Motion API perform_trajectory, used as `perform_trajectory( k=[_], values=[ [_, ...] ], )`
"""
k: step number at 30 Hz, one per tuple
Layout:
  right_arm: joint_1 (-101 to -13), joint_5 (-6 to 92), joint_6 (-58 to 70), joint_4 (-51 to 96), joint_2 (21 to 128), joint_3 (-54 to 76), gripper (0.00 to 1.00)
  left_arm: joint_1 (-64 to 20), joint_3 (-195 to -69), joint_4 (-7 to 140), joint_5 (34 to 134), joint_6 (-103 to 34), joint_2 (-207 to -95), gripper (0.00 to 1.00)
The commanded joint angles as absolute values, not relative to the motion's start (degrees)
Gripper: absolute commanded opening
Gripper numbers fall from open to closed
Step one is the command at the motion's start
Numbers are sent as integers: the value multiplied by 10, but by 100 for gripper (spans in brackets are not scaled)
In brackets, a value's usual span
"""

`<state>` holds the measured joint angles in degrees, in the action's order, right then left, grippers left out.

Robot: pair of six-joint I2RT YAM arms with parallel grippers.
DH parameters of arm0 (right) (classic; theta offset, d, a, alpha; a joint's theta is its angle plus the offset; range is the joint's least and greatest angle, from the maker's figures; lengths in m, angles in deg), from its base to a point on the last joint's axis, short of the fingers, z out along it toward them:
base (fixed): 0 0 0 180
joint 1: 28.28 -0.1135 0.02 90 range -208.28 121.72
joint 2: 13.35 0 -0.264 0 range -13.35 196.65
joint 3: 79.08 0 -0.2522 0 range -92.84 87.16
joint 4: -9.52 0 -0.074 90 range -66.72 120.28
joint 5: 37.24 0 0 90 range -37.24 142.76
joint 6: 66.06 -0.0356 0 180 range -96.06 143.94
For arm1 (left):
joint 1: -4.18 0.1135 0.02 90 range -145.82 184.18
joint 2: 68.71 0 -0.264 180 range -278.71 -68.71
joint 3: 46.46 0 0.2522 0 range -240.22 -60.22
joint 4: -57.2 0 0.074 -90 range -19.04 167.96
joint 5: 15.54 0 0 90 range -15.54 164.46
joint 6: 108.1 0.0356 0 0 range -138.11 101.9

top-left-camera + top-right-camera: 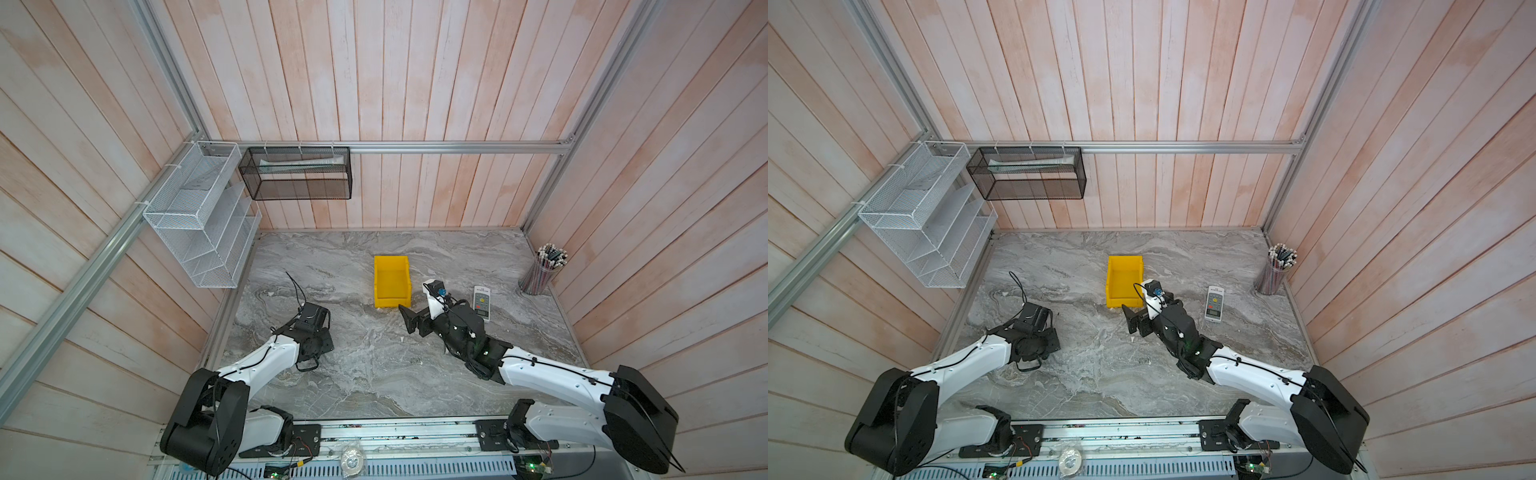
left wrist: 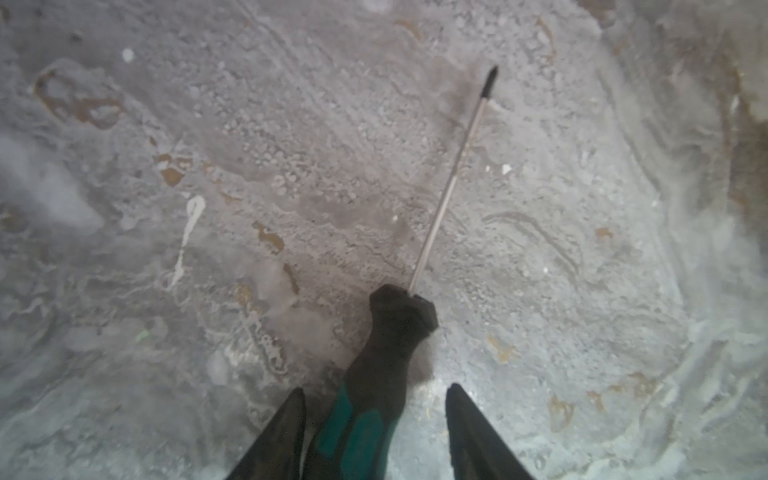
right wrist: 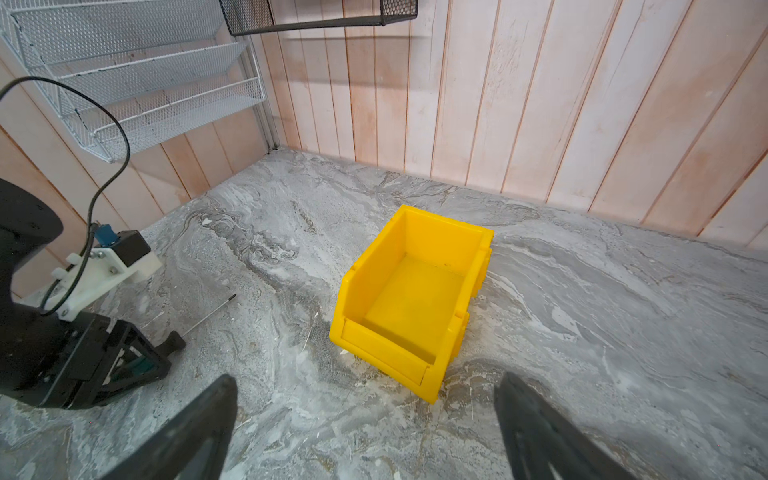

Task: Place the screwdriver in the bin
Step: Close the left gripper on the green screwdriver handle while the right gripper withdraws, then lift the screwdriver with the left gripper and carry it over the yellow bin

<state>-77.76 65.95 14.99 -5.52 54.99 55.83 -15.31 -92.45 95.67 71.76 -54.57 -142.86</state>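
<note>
The screwdriver [image 2: 390,332] lies flat on the marble table, its green-and-black handle between the fingers of my left gripper [image 2: 375,388] and its thin shaft pointing away. One finger sits close against the handle; a gap of table shows between the handle and the other finger. In both top views the left wrist [image 1: 313,332] hides the tool. The right wrist view shows the shaft [image 3: 208,313] sticking out from under the left gripper [image 3: 162,353]. The yellow bin [image 1: 392,286] [image 1: 1124,282] [image 3: 415,303] stands empty mid-table. My right gripper [image 1: 411,322] [image 3: 365,379] hovers wide open just before its low front lip.
A white remote-like device [image 1: 482,302] lies to the right of the right arm. A cup of pencils [image 1: 540,276] stands by the right wall. A white wire rack [image 1: 199,224] and a black mesh basket [image 1: 297,172] hang on the left and back walls.
</note>
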Motion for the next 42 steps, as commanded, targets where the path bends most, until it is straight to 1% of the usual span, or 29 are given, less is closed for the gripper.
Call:
perform_trajectory(
  k=[1, 3, 4, 5, 8, 10, 12, 22, 27, 31, 34, 37, 42],
  values=[
    [-781, 677, 153, -72, 546, 562, 98, -152, -918, 947, 740, -530, -1433, 43],
    [-781, 679, 155, -74, 546, 564, 98, -152, -923, 947, 739, -527, -1436, 32],
    [-781, 681, 154, -74, 546, 565, 98, -152, -926, 947, 739, -524, -1438, 24],
    [-781, 684, 156, -75, 547, 565, 98, -152, -929, 947, 741, -521, -1439, 20],
    [-781, 688, 156, -77, 551, 565, 99, -152, -932, 949, 744, -517, -1437, 13],
    [-781, 688, 154, -76, 556, 564, 99, -152, -931, 948, 745, -516, -1430, 12],
    [-781, 689, 154, -75, 560, 562, 98, -152, -929, 946, 753, -515, -1422, 0],
    [-781, 700, 153, -77, 553, 568, 99, -152, -975, 980, 763, -492, -1395, 0],
    [-781, 707, 152, -79, 546, 570, 99, -154, -1023, 1003, 770, -472, -1373, 0],
    [-780, 707, 150, -109, 511, 598, 99, -160, -1078, 1015, 764, -448, -1369, 0],
    [-781, 708, 157, -116, 488, 610, 99, -185, -1128, 1021, 745, -422, -1385, 0],
    [-776, 711, 159, -110, 467, 614, 99, -224, -1183, 1022, 699, -392, -1418, 0],
    [-757, 710, 129, -83, 413, 622, 99, -267, -1256, 983, 697, -345, -1478, 0]
  ],
)
